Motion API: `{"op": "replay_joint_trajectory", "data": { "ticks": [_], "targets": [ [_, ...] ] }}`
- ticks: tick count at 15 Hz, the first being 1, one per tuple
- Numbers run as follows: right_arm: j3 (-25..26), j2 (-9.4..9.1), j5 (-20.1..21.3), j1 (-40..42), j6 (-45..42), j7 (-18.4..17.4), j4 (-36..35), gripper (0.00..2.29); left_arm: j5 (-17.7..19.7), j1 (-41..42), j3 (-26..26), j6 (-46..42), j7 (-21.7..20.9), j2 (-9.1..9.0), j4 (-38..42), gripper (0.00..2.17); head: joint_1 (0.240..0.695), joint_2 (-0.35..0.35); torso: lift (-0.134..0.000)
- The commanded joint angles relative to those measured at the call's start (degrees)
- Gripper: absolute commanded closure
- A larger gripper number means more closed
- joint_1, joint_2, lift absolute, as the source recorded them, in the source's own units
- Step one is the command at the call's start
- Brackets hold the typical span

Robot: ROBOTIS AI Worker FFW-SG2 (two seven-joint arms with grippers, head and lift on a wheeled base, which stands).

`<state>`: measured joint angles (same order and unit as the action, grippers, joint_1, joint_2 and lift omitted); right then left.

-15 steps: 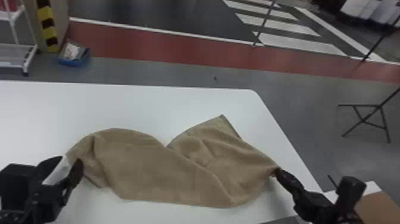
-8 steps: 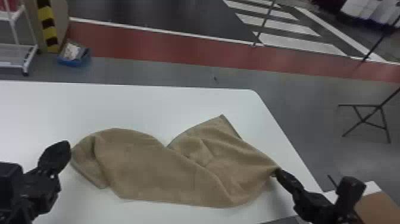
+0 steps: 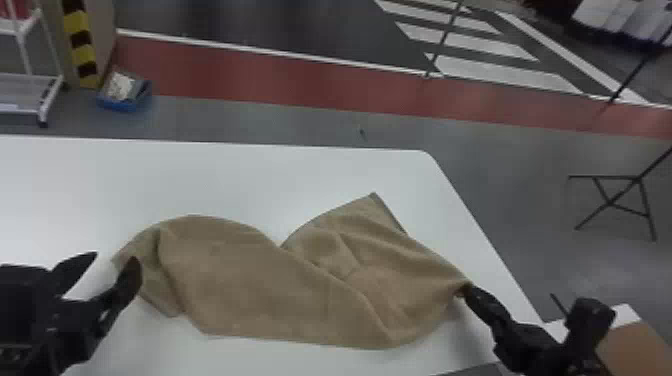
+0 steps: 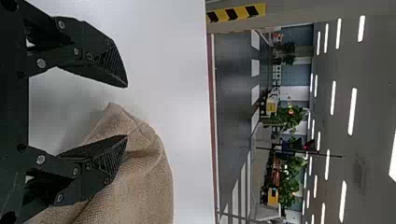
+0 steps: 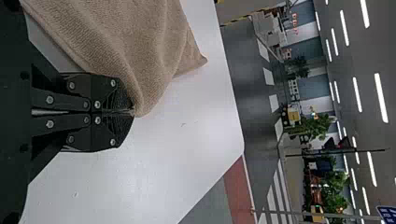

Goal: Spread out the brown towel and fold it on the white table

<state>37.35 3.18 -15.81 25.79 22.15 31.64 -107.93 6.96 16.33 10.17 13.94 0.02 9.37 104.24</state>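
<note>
Head view: rumpled brown cloth towel [image 3: 250, 280] on white tabletop [image 3: 350, 170].
Blk R hand [image 3: 467, 290] shut on 1 end; L hand [image 3: 115, 257] wide open, empty, at other.

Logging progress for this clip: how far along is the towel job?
Done: right gripper shut on one end of the brown towel. In hand: left gripper open by the other end. To do: spreading, as the towel lies creased and overlapped on the white table, then folding.
</note>
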Motion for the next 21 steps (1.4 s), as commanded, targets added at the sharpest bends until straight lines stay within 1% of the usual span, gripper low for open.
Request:
{"op": "replay_joint_trajectory", "data": {
  "ticks": [1, 2, 3, 6, 8, 9, 10, 11, 12, 13, 14, 17, 19, 21],
  "targets": [
    [0.0, -0.02, 0.0, 0.1, 0.0, 0.0, 0.2, 1.6, 0.1, -0.7, 0.5, 1.3, -0.6, -0.05, -0.3, 0.22, 0.695, -0.35, -0.124],
    [0.1, -0.1, -0.1, 0.1, -0.2, 0.1, 0.3, 1.6, 0.0, -1.2, 0.6, 3.2, -1.1, -0.23, -0.4, 0.22, 0.695, -0.35, -0.124],
    [0.2, -0.02, -0.2, 0.2, -0.6, 0.2, 0.3, 1.6, -0.1, -1.5, 0.7, 4.7, -1.8, -0.32, -0.6, 0.29, 0.695, -0.35, -0.124],
    [0.5, -0.1, -0.3, 0.3, -0.7, 0.3, 0.4, 1.6, -1.5, -1.7, 1.1, 5.0, -1.2, -0.41, -0.7, 0.3, 0.695, -0.35, -0.124],
    [0.6, -0.28, -0.4, 0.4, -1.1, 0.4, 0.4, 1.6, -1.4, -1.7, 1.1, 5.2, -1.3, -0.32, -0.7, 0.61, 0.695, -0.35, -0.124],
    [0.6, -0.37, -0.4, 0.4, -1.1, 0.4, 0.4, 1.6, -1.5, -1.9, 1.1, 6.9, -1.6, -0.32, -0.7, 0.89, 0.695, -0.35, -0.124],
    [0.7, -0.37, -0.5, 0.4, -1.1, 0.4, 0.4, 1.6, -2.1, -2.3, 1.2, 8.9, -1.6, -0.41, -0.7, 1.36, 0.695, -0.35, -0.124],
    [0.9, -0.45, -0.5, 0.4, -1.1, 0.4, 0.4, 1.6, -2.3, -2.4, 1.0, 9.0, -2.5, -0.32, -0.7, 1.42, 0.695, -0.35, -0.124],
    [1.1, -0.45, -0.5, 0.4, -1.3, 0.5, 0.4, 1.6, -2.1, -2.4, 0.7, 9.2, -4.2, -0.32, -0.7, 1.42, 0.695, -0.35, -0.124],
    [1.3, -0.45, -0.7, 0.4, -1.3, 0.5, 0.4, 1.6, -2.2, -2.4, 0.6, 9.2, -4.7, -0.32, -0.6, 1.43, 0.695, -0.35, -0.124],
    [1.4, -0.45, -1.1, 0.4, -1.3, 0.5, 0.4, 1.6, -2.2, -2.4, 0.3, 9.2, -4.8, -0.32, -0.5, 1.54, 0.695, -0.35, -0.124],
    [1.3, -0.45, -1.2, 0.0, -1.3, 0.3, 0.2, 1.6, -1.5, -3.1, -0.8, 9.2, -4.7, -0.32, 1.1, 1.54, 0.695, -0.35, -0.124],
    [1.1, -0.45, -0.9, -0.7, -0.9, -0.4, -0.1, 1.6, -1.1, -4.8, -2.5, 10.1, -4.2, -0.14, 2.2, 1.53, 0.695, -0.35, -0.124],
    [1.0, -0.45, -0.1, -1.0, -0.9, -1.6, 0.0, 1.6, -1.0, -7.5, -4.5, 14.3, -4.0, 0.03, 3.1, 1.53, 0.695, -0.35, -0.124]
  ]
}}
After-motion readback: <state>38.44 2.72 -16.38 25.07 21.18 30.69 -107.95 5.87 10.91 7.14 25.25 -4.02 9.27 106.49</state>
